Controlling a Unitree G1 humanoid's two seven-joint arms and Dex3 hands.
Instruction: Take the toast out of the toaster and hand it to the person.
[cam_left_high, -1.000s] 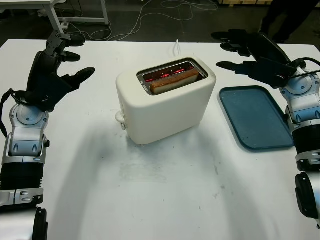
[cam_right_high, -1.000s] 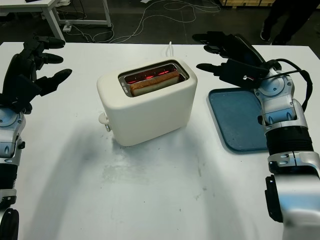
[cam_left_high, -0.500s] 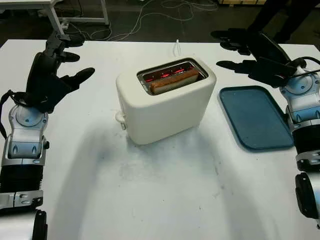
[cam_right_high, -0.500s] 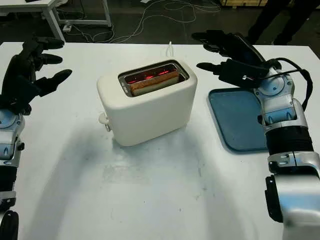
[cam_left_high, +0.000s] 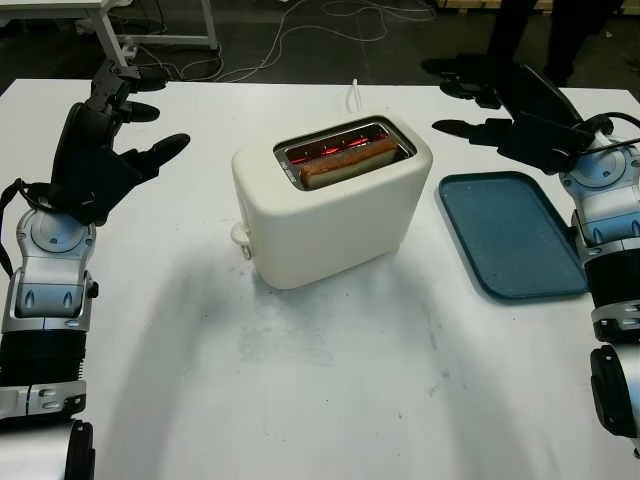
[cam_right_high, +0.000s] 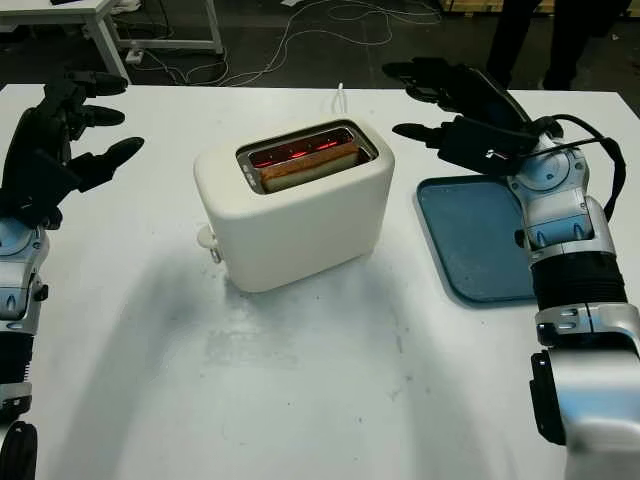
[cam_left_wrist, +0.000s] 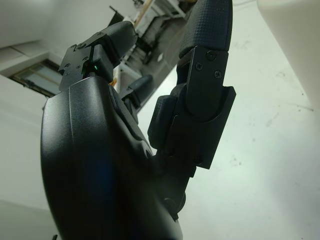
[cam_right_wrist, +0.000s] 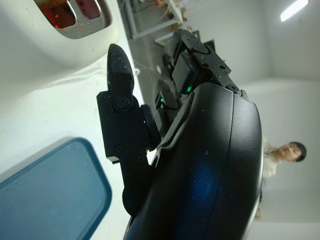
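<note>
White flat table (cam_left_high: 330, 400): bare across the near half.
Cream rounded plastic toaster (cam_left_high: 335, 205): mid-table, slots glowing red.
Blue rectangular plastic tray (cam_left_high: 512, 235): just right of toaster.
Left hand (cam_left_high: 105, 140): open, raised well left of toaster.
Right hand (cam_left_high: 505, 110): open, above tray's far edge.
Brown toast slice (cam_left_high: 348, 162): seated in near slot.
Person (cam_right_wrist: 287, 150): beyond the table.
</note>
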